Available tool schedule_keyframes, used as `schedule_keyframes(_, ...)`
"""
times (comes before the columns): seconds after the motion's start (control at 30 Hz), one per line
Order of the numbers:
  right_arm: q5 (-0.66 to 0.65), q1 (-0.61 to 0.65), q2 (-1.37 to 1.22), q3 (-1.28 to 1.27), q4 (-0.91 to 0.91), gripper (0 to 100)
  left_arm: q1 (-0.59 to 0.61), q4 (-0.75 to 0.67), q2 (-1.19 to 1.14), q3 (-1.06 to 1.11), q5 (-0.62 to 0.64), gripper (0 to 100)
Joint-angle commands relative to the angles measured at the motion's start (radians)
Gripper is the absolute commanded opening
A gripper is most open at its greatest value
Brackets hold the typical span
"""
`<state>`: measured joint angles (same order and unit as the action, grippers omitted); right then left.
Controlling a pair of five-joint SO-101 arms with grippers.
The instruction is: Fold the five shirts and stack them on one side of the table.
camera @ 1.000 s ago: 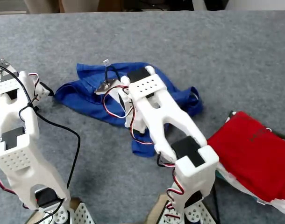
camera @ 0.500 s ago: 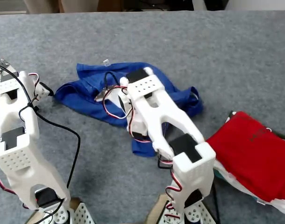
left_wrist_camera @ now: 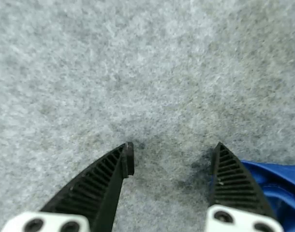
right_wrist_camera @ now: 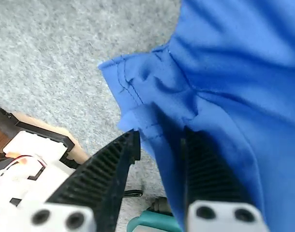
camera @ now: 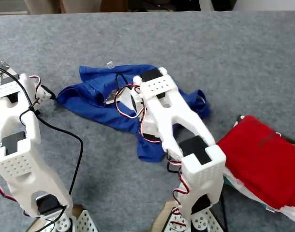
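A crumpled blue shirt [camera: 96, 104] lies left of the table's middle. My right arm [camera: 159, 92] stands over it. The right gripper [right_wrist_camera: 161, 137] is low over the blue shirt [right_wrist_camera: 225, 72], near its stitched hem. It is open a little, with blue cloth lying between the fingers. My left gripper [left_wrist_camera: 174, 154] is open just above bare felt, and the shirt's left tip [left_wrist_camera: 283, 186] lies beside one finger. In the high view that left gripper [camera: 47, 93] sits at the shirt's left end. A folded red shirt [camera: 263, 157] tops a stack at the right edge.
Grey felt covers the table [camera: 210, 48]. Loose cables run along the left arm [camera: 14, 145] and hang beside the right arm. White and teal cloth shows under the red shirt [camera: 283, 212].
My right arm has shifted to the right and its wrist has turned. The gripper still sits tucked under the arm. The left arm has kept still.
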<state>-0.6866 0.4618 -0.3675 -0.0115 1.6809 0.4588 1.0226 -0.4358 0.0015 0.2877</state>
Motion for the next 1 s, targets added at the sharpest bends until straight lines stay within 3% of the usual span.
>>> schedule_keyframes(0.0,-0.009,-0.018,0.004,0.021,0.006,8.2,0.002,-0.011,0.007,-0.049,-0.005,26)
schedule_keyframes(0.27,-0.009,-0.015,0.004,0.021,0.008,9.4,0.002,-0.011,0.007,-0.049,-0.005,26)
schedule_keyframes(0.57,0.0,0.091,0.002,0.015,0.002,9.4,0.002,-0.011,0.007,-0.049,-0.005,26)
schedule_keyframes(0.97,0.0,0.114,0.002,-0.131,-0.074,9.5,0.002,-0.011,0.007,-0.049,-0.005,26)
